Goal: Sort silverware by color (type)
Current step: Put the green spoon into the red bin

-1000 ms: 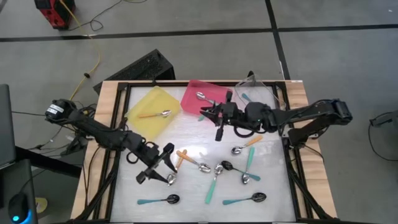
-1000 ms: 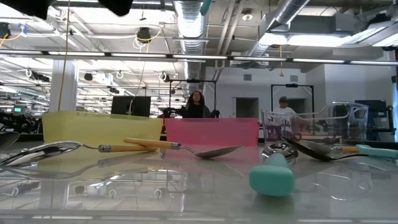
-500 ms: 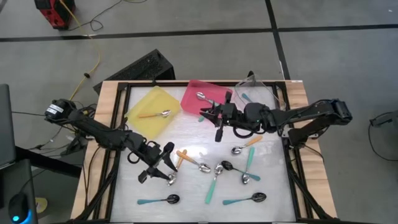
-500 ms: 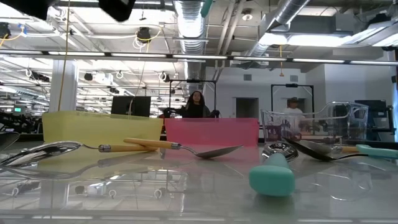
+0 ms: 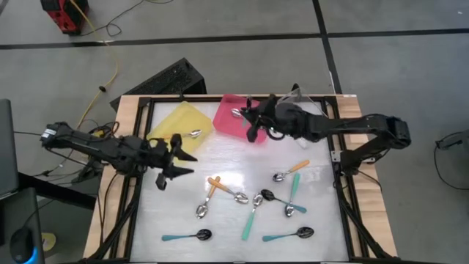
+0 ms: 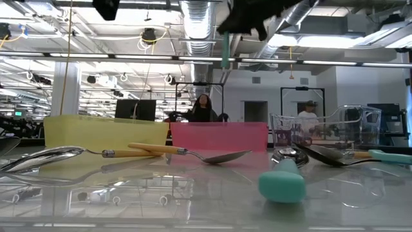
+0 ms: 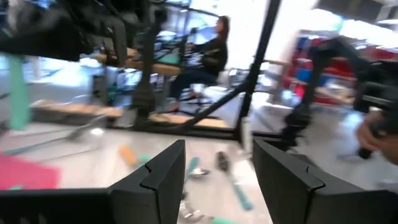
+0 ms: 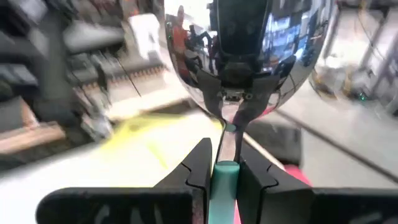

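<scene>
Between the right gripper's (image 8: 222, 171) closed fingers, a teal spoon (image 8: 239, 59) hangs ready for the pink tray (image 5: 233, 123); the left gripper (image 7: 217, 171) gapes empty.

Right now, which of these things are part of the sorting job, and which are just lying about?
Job:
spoons loose on the table
teal-handled spoon in the right gripper
yellow tray, pink tray, clear tray

Lying about:
black case
yellow cable
</scene>
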Tool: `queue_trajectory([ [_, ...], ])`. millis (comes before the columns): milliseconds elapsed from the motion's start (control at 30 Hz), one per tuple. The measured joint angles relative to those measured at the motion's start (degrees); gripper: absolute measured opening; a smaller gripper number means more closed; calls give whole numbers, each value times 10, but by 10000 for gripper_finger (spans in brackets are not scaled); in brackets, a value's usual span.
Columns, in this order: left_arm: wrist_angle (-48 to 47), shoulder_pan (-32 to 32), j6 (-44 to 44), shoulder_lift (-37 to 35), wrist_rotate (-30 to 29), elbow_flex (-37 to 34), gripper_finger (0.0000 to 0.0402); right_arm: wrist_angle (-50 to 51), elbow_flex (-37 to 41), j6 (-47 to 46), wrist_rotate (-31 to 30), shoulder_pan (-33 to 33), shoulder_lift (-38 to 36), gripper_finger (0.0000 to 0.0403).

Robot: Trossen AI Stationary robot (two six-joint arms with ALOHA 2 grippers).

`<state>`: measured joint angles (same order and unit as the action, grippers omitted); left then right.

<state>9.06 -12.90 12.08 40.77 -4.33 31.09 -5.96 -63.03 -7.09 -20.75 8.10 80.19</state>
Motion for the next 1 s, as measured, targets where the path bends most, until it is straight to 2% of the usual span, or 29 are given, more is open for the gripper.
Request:
queue_trajectory([
  [133,-45,1,-11,-36,-20,0,170,-15,-2,-5,34,35,37,65],
  [400,-71,1,-32,-94,-51,0,170,-2,0,-2,44,92,117,65],
  [600,-109,1,-34,-124,-69,0,170,38,-41,12,63,120,164,65],
  [1000,-147,1,-33,-128,-71,0,170,255,-174,46,61,140,275,65],
])
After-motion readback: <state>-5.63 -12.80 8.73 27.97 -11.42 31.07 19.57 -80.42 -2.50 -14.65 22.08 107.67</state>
